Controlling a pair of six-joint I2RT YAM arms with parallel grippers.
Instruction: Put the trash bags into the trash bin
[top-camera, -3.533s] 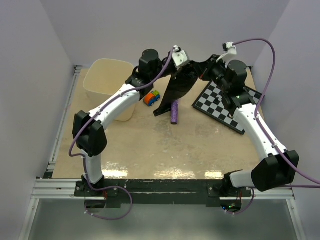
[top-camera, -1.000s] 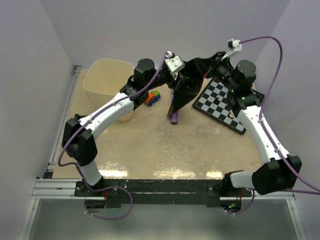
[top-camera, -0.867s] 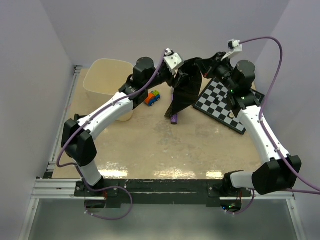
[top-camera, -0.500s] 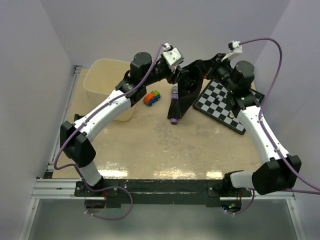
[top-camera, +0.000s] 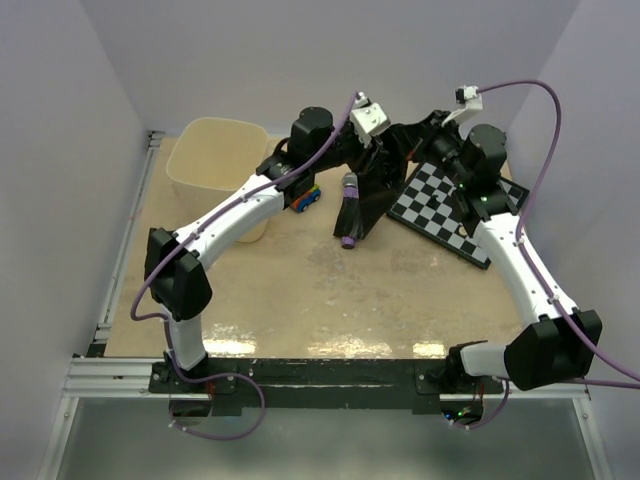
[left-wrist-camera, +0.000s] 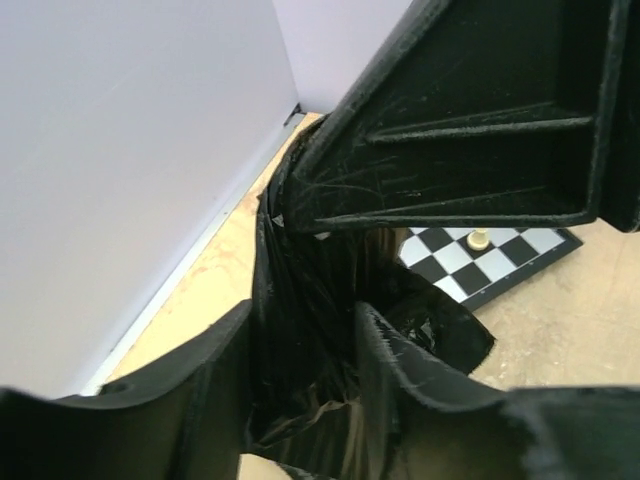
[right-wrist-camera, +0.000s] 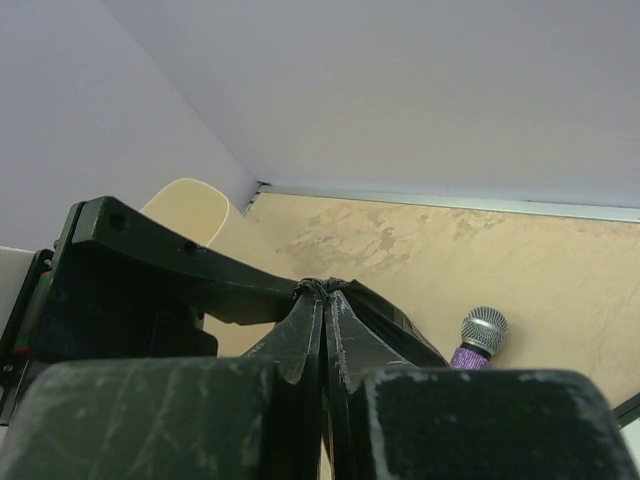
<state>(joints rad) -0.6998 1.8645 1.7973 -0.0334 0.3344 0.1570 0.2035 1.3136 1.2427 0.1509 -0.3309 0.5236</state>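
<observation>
The trash bag (top-camera: 368, 190), thin glossy black film, hangs in the air at the back middle of the table. My right gripper (top-camera: 408, 135) is shut on its bunched top edge (right-wrist-camera: 325, 285). My left gripper (top-camera: 378, 150) is at the bag just left of the right one. In the left wrist view its jaws (left-wrist-camera: 303, 320) stand apart with crinkled film (left-wrist-camera: 300, 270) hanging between them. The cream trash bin (top-camera: 205, 195) stands upright at the back left, apart from the bag, and a bit of it (right-wrist-camera: 185, 205) shows in the right wrist view.
A purple glittery microphone (top-camera: 348, 215) lies under the hanging bag. A small colourful toy car (top-camera: 306, 197) sits by the left forearm. A black-and-white chequered board (top-camera: 450, 205) with a cream chess piece (left-wrist-camera: 480, 238) lies at the back right.
My left gripper has stayed at the bag beside the right gripper, and its jaws have narrowed around the film. The right gripper keeps holding the bag's top.
</observation>
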